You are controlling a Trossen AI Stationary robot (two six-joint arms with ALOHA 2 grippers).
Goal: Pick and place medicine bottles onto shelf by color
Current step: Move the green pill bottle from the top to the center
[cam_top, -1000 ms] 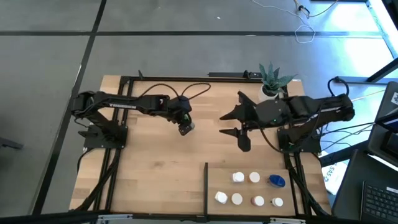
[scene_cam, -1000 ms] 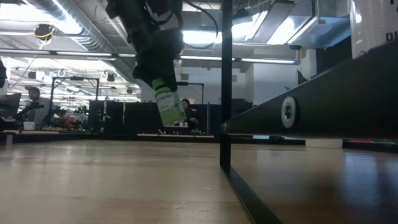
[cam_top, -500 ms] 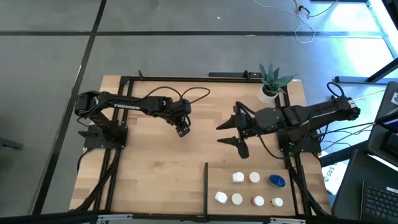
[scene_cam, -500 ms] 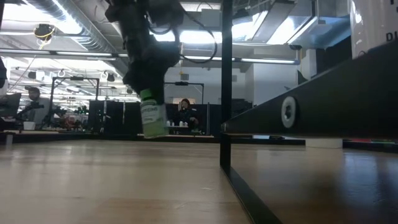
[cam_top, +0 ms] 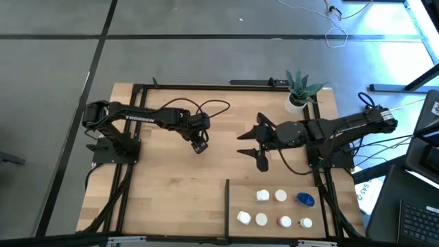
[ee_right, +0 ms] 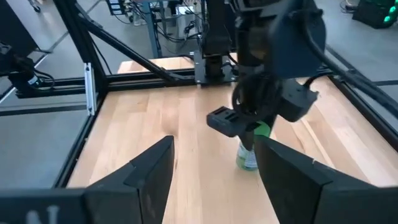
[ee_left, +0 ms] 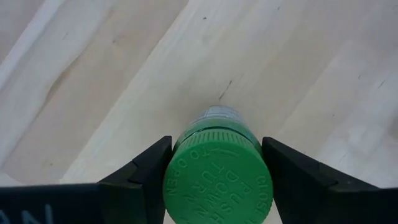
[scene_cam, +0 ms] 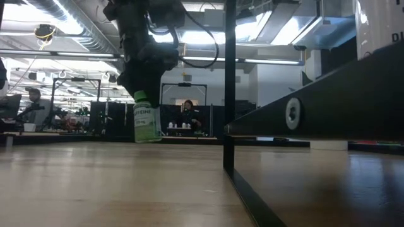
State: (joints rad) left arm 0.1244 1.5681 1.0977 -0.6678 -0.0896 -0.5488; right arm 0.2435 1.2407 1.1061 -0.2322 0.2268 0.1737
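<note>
A medicine bottle with a green cap (ee_left: 217, 180) and a pale labelled body (scene_cam: 145, 123) stands nearly upright under my left gripper (cam_top: 199, 144), which is shut on it over the middle of the table. My right gripper (cam_top: 250, 147) hangs open in the air to the bottle's right, with nothing between its fingers (ee_right: 155, 168). The shelf (cam_top: 274, 209), a light wood patch at the near right behind a black divider bar (cam_top: 227, 204), carries several white-capped bottles (cam_top: 263, 195) and a blue one (cam_top: 305, 200), all standing on their bases. My left gripper pinches the green cap's rim (ee_left: 177, 177) between its two fingers (ee_left: 146, 171), one on each side. The fingers come steeply from above, pointing down. The bottle hangs nearly upright below them; whether its base (scene_cam: 147, 140) touches the table I cannot tell.
A potted green plant (cam_top: 300, 88) stands at the far right corner. Black frame rails (cam_top: 137, 96) run along the table's edges. Bare wood lies between the arms and left of the divider bar. People sit in the room beyond the table.
My left gripper has sunk toward the table and tipped more steeply down; the green-capped bottle, tilted before, now stands nearly upright and lower. My right gripper has come down and a little toward the table's left, still open.
</note>
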